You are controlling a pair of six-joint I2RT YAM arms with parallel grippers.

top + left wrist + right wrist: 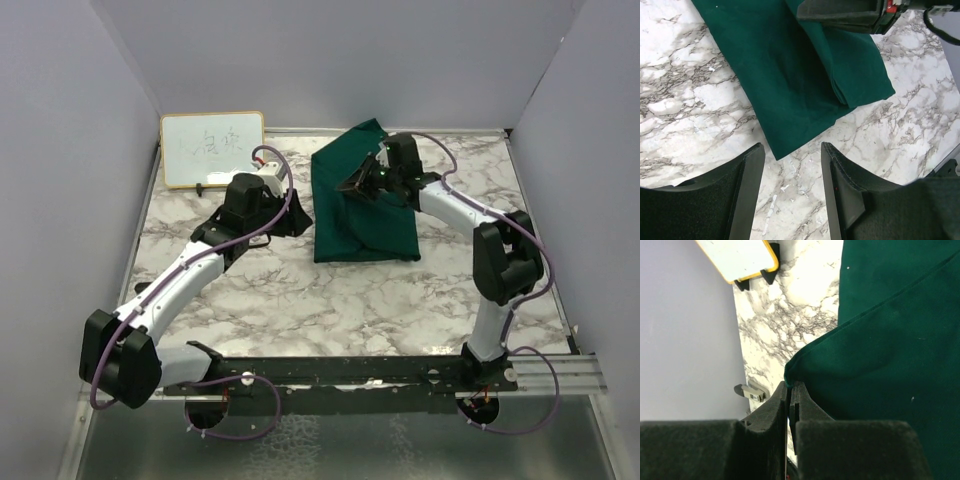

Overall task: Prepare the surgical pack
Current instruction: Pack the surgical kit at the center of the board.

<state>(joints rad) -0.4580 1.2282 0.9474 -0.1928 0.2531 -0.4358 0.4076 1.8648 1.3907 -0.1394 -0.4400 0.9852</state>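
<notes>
Since the drape (pixel 365 225) is soft and floppy, grab its edges; the right pincer (pixel 790 386) pinches one, the left pincer (pixel 792 150) is wide at nine o'clock.

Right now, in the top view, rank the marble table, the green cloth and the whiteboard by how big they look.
1. Marble table, by far the largest.
2. Green cloth, part of it hidden under the right arm.
3. Whiteboard, clearly the smallest.
</notes>
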